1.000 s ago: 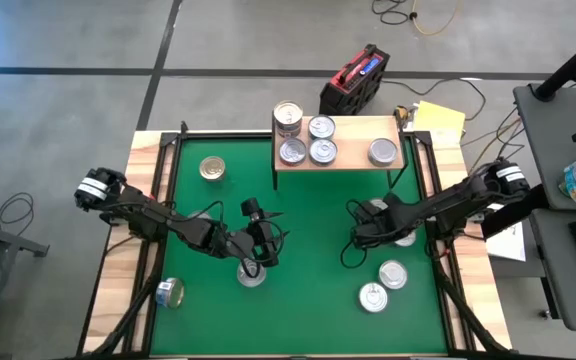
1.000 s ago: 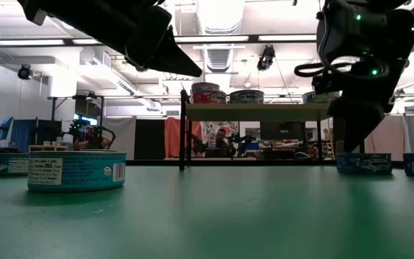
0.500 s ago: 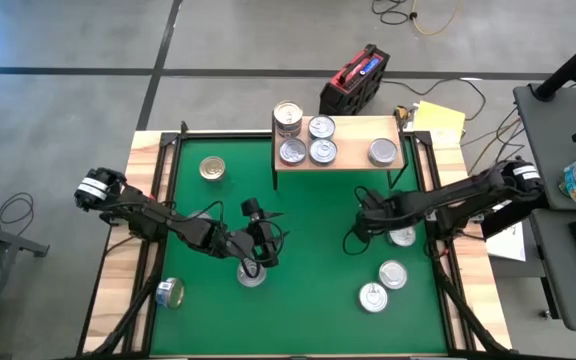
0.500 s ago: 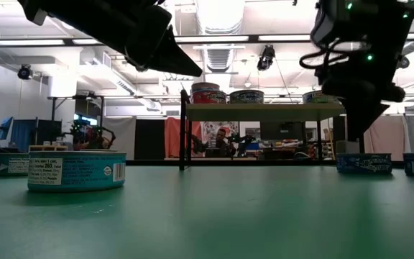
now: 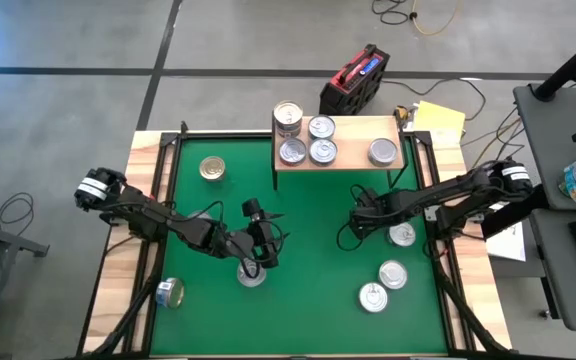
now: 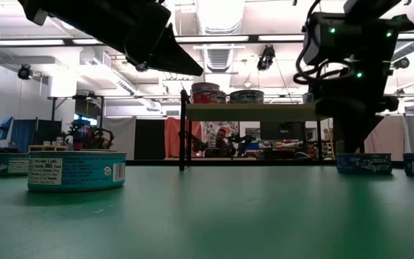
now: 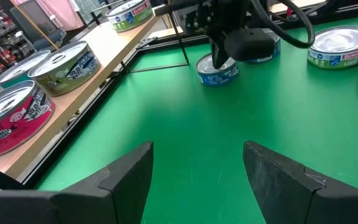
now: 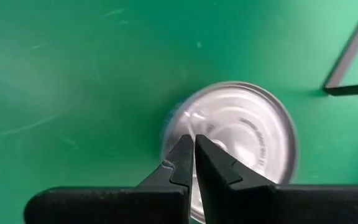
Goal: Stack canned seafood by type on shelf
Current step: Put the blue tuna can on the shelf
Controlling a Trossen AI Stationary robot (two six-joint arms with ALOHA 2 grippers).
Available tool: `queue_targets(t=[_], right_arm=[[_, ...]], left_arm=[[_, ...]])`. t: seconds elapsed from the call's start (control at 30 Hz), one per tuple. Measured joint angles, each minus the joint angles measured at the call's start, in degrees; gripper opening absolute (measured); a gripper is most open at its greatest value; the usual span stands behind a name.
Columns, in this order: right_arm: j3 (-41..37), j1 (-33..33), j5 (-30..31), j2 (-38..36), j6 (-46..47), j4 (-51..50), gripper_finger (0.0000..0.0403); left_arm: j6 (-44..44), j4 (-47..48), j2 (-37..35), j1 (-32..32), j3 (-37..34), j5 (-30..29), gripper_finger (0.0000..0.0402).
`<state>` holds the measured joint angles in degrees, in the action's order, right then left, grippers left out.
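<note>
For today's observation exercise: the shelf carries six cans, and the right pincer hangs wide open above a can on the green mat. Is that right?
One detail is wrong. The right pincer is shut, not wide open: the right wrist view shows its fingertips pressed together above the silver-topped can on the green mat. The rest holds: the high view shows six cans on the shelf.

Grey floor (image 5: 68, 40), bright ceiling lights (image 6: 218, 14)
</note>
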<state>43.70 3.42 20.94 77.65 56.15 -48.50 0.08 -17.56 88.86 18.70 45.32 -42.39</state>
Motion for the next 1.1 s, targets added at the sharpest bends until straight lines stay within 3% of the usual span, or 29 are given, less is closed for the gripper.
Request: queue_targets(t=[0.37, 0.53, 0.77, 1.1], right_arm=[[0.2, 0.4, -1.1, 3.3, -2.1, 8.6, 0.0009], [0.2, 0.7, -5.1, 3.0, -3.2, 12.9, 0.0009], [0.2, 2.4, -17.7, 3.0, -5.3, 19.4, 0.0009], [0.6, 7.1, -19.4, 3.2, -8.7, 29.7, 0.0009]], left_arm=[[0.0, 0.0, 0.0, 0.0, 0.0, 0.0, 0.0233], [0.0, 0.0, 0.0, 0.0, 0.0, 0.0, 0.0233], [-0.1, 0.0, 0.0, 0.0, 0.0, 0.0, 0.0233], [-0.2, -0.6, 0.0, 0.0, 0.0, 1.4, 0.0233]])
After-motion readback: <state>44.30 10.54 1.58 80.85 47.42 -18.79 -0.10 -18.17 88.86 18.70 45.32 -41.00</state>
